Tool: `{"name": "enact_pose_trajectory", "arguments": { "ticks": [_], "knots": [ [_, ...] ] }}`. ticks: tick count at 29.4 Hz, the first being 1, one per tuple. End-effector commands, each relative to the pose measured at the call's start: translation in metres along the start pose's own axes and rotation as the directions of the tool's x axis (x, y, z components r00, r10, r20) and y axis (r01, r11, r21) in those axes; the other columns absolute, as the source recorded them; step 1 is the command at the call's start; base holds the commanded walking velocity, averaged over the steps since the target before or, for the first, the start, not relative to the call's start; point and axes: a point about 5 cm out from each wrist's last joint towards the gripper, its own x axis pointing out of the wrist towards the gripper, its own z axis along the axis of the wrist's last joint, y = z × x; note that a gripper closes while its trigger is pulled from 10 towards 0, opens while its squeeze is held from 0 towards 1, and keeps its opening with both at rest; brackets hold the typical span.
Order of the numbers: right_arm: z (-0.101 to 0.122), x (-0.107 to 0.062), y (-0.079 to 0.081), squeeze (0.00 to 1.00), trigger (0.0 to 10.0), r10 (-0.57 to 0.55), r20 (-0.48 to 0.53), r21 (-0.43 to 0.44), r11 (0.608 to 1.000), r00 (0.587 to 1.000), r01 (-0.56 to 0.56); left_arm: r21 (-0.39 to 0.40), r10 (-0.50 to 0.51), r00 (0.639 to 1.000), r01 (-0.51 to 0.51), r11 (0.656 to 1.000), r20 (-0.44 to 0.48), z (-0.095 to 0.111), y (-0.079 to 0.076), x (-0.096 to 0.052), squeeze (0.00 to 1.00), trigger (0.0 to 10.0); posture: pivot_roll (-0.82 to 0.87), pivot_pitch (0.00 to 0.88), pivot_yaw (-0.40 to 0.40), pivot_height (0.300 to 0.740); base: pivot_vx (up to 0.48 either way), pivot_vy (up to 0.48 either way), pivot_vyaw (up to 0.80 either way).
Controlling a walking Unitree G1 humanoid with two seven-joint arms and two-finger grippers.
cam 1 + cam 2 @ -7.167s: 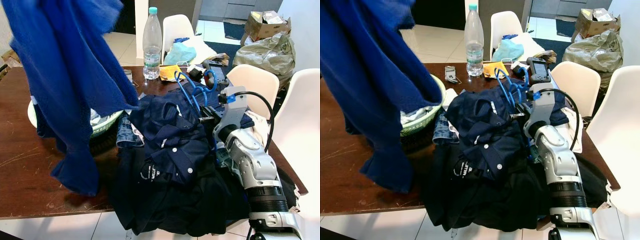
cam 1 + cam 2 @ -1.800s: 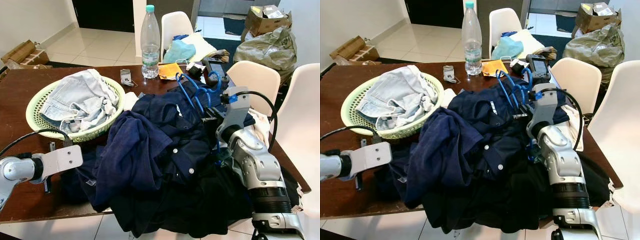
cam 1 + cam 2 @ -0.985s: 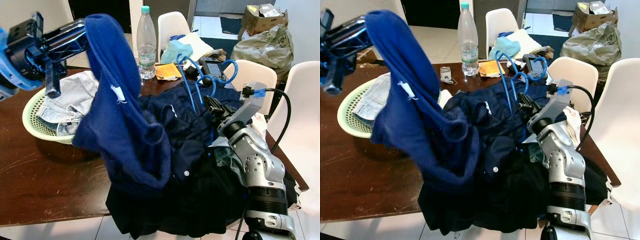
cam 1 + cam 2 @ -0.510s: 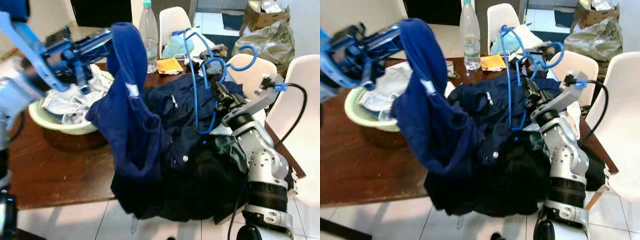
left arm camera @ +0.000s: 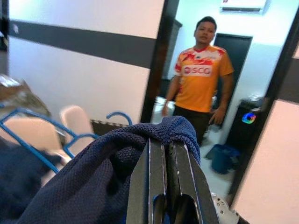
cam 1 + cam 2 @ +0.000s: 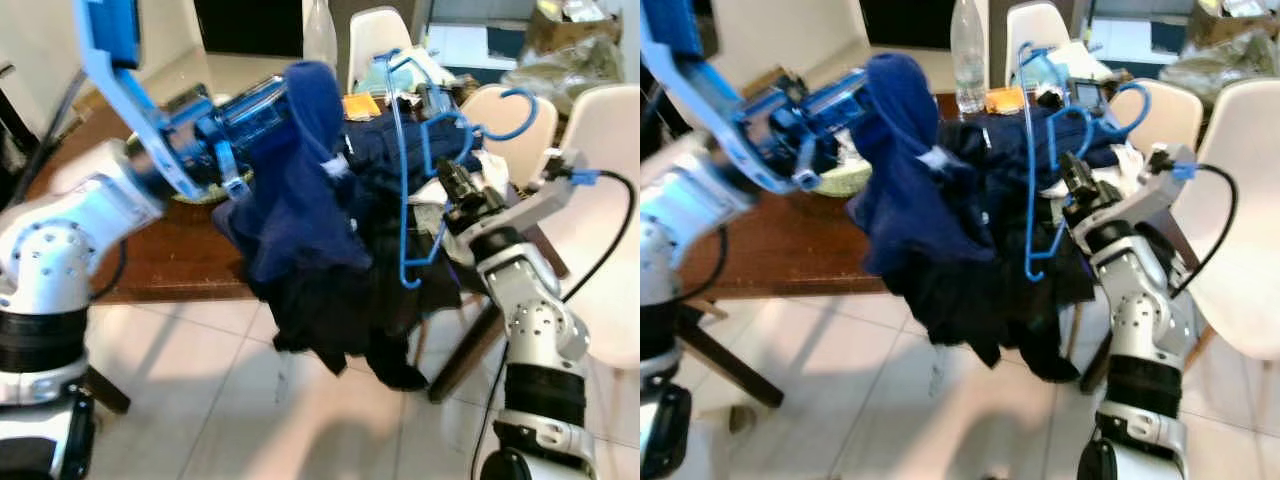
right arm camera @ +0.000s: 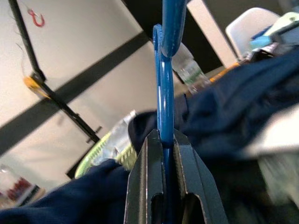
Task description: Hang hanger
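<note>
- Left gripper [image 6: 262,100]: raised over the tabletop [image 6: 180,255], fingers [image 5: 156,182] pinched on a blue garment [image 6: 300,190] that drapes down from them.
- Hanger [image 6: 415,180]: just right of the garment, long axis near vertical, hook pointing right; right arm has it.
- Right gripper [image 6: 455,185]: fingers [image 7: 149,186] clamped on the hanger's bar.
- Judgement: hanger must go left into the garment.
- Left wrist view adds a person [image 5: 202,84] in a doorway; right wrist view adds a basket [image 7: 110,149].

Head stereo pair looking down, wrist cameras close along fingers [image 5: 156,186], sharing blue garment [image 6: 300,190]
</note>
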Motion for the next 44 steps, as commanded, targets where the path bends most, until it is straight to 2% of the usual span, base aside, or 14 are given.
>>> {"name": "enact_pose_trajectory", "arguments": {
  "ticks": [1,11,17,19,20,22,23,26,27,29,30,33,34,44],
  "knots": [
    [-0.004,-0.001,-0.004,0.00,10.0,-0.034,-0.007,-0.010,0.999,0.999,0.034,-0.007,0.013,1.000,-0.013,1.000,-0.016,-0.007,0.001,0.000,0.00,10.0,0.13,0.068,0.020,0.740,-0.386,0.000,-0.80],
    [-0.011,-0.021,-0.055,0.00,10.0,-0.335,-0.069,-0.226,0.923,0.940,0.312,-0.023,0.193,0.964,-0.200,0.980,-0.182,-0.071,0.027,-0.007,0.00,10.0,0.11,0.068,0.020,0.740,-0.033,0.000,-0.80],
    [-0.034,-0.065,-0.097,0.00,10.0,-0.530,-0.158,-0.457,0.787,0.833,0.414,0.024,0.464,0.808,-0.490,0.871,-0.362,-0.140,0.057,-0.060,0.00,10.0,0.08,0.062,0.011,0.740,0.000,0.000,-0.79],
    [-0.034,-0.065,-0.097,0.00,10.0,-0.530,-0.158,-0.457,0.787,0.833,0.414,0.024,0.464,0.808,-0.490,0.871,-0.362,-0.140,0.057,-0.060,0.00,10.0,0.08,0.062,0.011,0.740,0.000,0.000,-0.79],
    [-0.041,-0.082,-0.108,0.00,10.0,-0.575,-0.181,-0.504,0.751,0.798,0.426,0.083,0.533,0.735,-0.553,0.829,-0.420,-0.159,0.060,-0.084,0.00,10.0,0.08,0.057,0.002,0.740,0.000,0.000,-0.79],
    [-0.041,-0.082,-0.108,0.00,10.0,-0.575,-0.181,-0.504,0.751,0.798,0.426,0.083,0.533,0.735,-0.553,0.829,-0.420,-0.159,0.060,-0.084,0.00,10.0,0.08,0.057,0.002,0.740,0.000,0.000,-0.79],
    [-0.050,-0.104,-0.120,0.00,10.0,-0.620,-0.215,-0.543,0.718,0.754,0.436,0.140,0.586,0.643,-0.606,0.783,-0.493,-0.180,0.059,-0.113,0.00,10.0,0.08,0.051,-0.006,0.740,0.000,0.000,-0.79],
    [-0.050,-0.104,-0.120,0.00,10.0,-0.620,-0.215,-0.543,0.718,0.754,0.436,0.140,0.586,0.643,-0.606,0.783,-0.493,-0.180,0.059,-0.113,0.00,10.0,0.08,0.051,-0.006,0.740,0.000,0.000,-0.79],
    [-0.059,-0.126,-0.130,0.00,10.0,-0.658,-0.253,-0.574,0.692,0.709,0.438,0.180,0.611,0.553,-0.640,0.747,-0.567,-0.201,0.054,-0.142,0.00,10.0,0.08,0.049,-0.011,0.740,0.000,0.000,-0.79],
    [-0.059,-0.126,-0.130,0.00,10.0,-0.658,-0.253,-0.574,0.692,0.709,0.438,0.180,0.611,0.553,-0.640,0.747,-0.567,-0.201,0.054,-0.142,0.00,10.0,0.08,0.049,-0.011,0.740,0.000,0.000,-0.79],
    [-0.073,-0.156,-0.139,0.00,10.0,-0.685,-0.314,-0.571,0.689,0.658,0.446,0.193,0.611,0.457,-0.677,0.710,-0.646,-0.224,0.039,-0.179,0.00,10.0,0.07,0.037,-0.025,0.740,0.000,0.000,-0.79],
    [-0.073,-0.156,-0.139,0.00,10.0,-0.685,-0.314,-0.571,0.689,0.658,0.446,0.193,0.611,0.457,-0.677,0.710,-0.646,-0.224,0.039,-0.179,0.00,10.0,0.07,0.037,-0.025,0.740,0.000,0.000,-0.79],
    [-0.087,-0.181,-0.143,0.00,10.0,-0.692,-0.366,-0.563,0.697,0.622,0.445,0.175,0.603,0.390,-0.722,0.669,-0.696,-0.240,0.024,-0.209,0.00,10.0,0.07,0.035,-0.028,0.740,0.000,0.000,-0.79],
    [-0.113,-0.241,-0.143,0.00,10.0,-0.689,-0.422,-0.393,0.725,0.590,0.566,0.047,0.656,0.389,-0.838,0.544,-0.647,-0.259,-0.019,-0.245,0.00,10.0,0.07,0.028,-0.035,0.740,0.000,0.000,-0.79]
  ]
}}
